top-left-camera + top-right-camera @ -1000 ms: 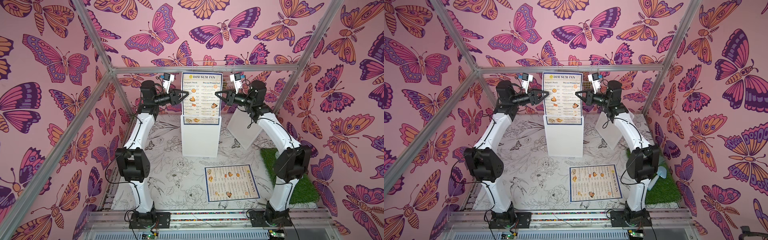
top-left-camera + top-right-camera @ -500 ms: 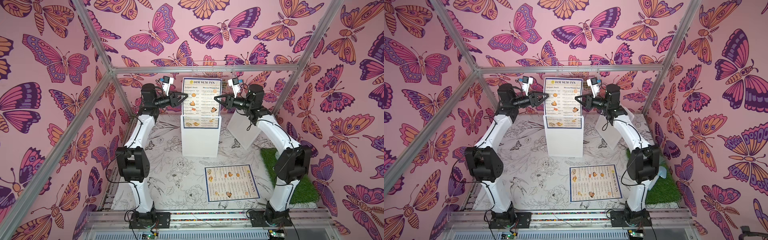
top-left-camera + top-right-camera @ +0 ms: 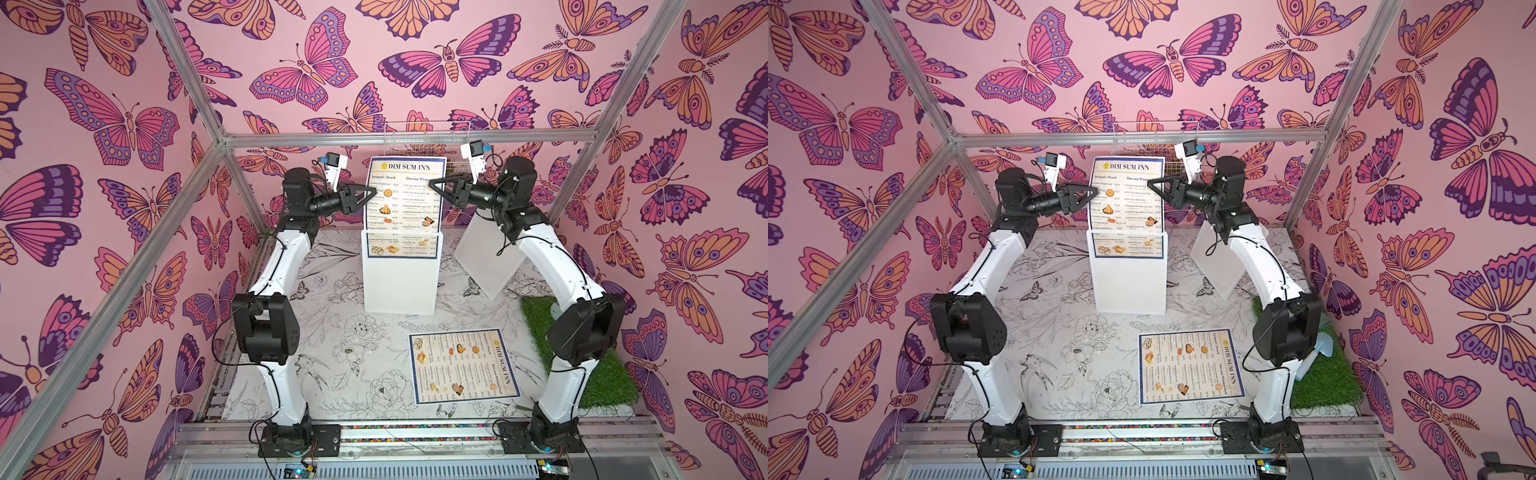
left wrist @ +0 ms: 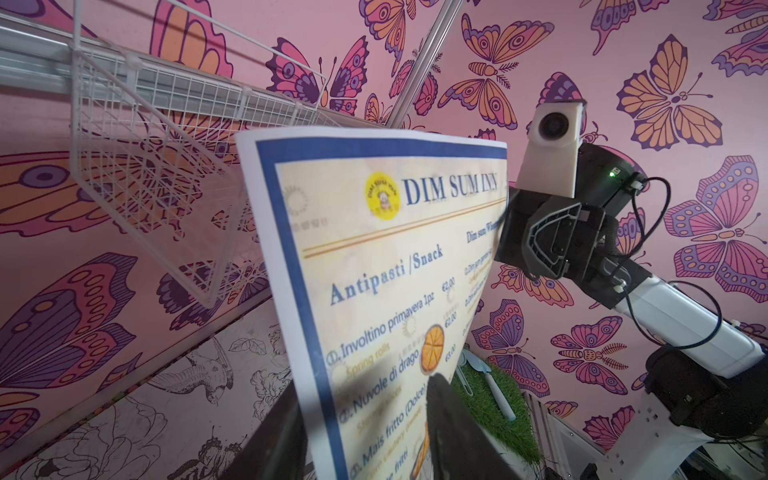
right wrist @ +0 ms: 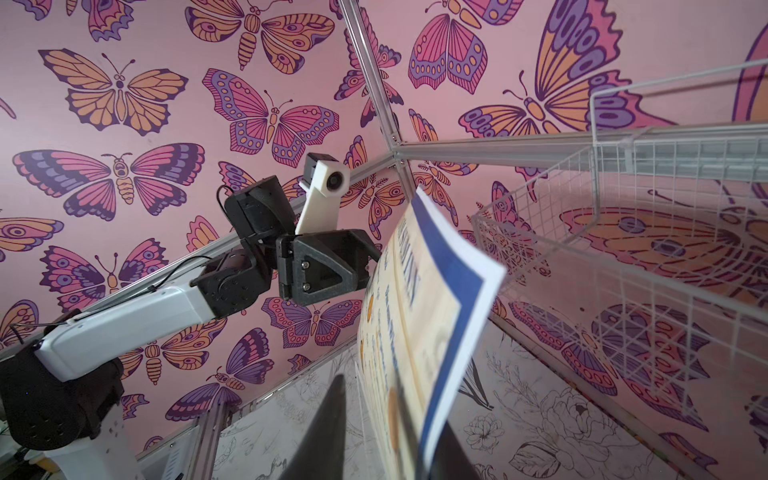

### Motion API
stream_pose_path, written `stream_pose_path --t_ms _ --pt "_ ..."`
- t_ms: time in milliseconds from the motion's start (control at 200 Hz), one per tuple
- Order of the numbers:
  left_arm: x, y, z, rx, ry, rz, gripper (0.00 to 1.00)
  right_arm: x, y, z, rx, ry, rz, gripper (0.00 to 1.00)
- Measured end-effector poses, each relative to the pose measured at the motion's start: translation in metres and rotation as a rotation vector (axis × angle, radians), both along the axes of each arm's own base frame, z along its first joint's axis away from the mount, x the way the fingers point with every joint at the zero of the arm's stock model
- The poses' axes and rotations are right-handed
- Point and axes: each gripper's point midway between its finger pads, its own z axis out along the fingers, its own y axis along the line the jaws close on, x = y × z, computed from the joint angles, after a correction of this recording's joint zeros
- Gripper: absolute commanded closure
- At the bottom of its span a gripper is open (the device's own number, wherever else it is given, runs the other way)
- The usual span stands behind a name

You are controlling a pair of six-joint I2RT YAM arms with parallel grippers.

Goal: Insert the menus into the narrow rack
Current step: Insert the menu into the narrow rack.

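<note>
Lowered a notch since a second ago, the upright menu [image 3: 405,195] is now seen sunk deeper in the white rack [image 3: 399,286]. The right pincer [image 3: 432,183], pinched on the sheet's edge back then, is now eased apart.

It is confirmed in both top views: the menu's lower part is held in the rack's front pocket, while the "DIM SUM INN" heading is left standing well clear above. The rack is planted at the back middle of the floral worktop [image 3: 332,332]. The left pincer [image 3: 372,192] is held at the sheet's left edge, and the right one is held at the opposite edge.

From the left wrist, the left pincer [image 4: 363,390] is shown with its jaws apart and the blue border passed between them, so nothing is clamped. From the right wrist, the right pincer [image 5: 390,399] is likewise caught parted, with the curled sheet edge running through the gap.

Over by the right arm's base, the second menu [image 3: 463,365] is laid flat on the worktop, face up, near the green turf mat [image 3: 602,382]. A white wire basket [image 4: 145,166] is hung on the back rail, behind and above the rack.
</note>
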Motion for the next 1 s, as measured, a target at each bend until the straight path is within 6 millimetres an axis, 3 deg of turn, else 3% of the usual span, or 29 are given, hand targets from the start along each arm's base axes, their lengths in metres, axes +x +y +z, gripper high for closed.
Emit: stream_pose_path --t_ms 70,335,466,561,656,771,1001 --pt "0.0 0.0 0.001 -0.001 -0.009 0.0 0.53 0.0 0.0 -0.003 -0.002 0.007 0.001 0.85" --pt "-0.006 0.0 -0.002 -0.001 -0.009 0.0 0.53 0.006 0.002 -0.043 -0.038 0.09 0.0 0.85" --pt "-0.006 0.0 -0.002 -0.004 -0.008 0.0 0.54 0.007 0.002 -0.051 -0.05 0.101 -0.003 0.86" --pt "-0.006 0.0 0.0 -0.007 -0.011 0.0 0.54 0.007 0.002 -0.051 -0.048 0.103 -0.002 0.72" --pt "-0.006 0.0 0.001 -0.011 -0.014 0.0 0.57 0.006 0.002 -0.05 -0.046 0.099 0.0 0.68" --pt "-0.006 0.0 0.002 -0.013 -0.011 0.0 0.59 0.007 0.002 -0.042 -0.038 0.089 0.0 0.7" --pt "-0.006 0.0 0.002 -0.014 -0.008 0.0 0.59 0.005 0.002 -0.02 -0.015 0.046 0.0 0.85"
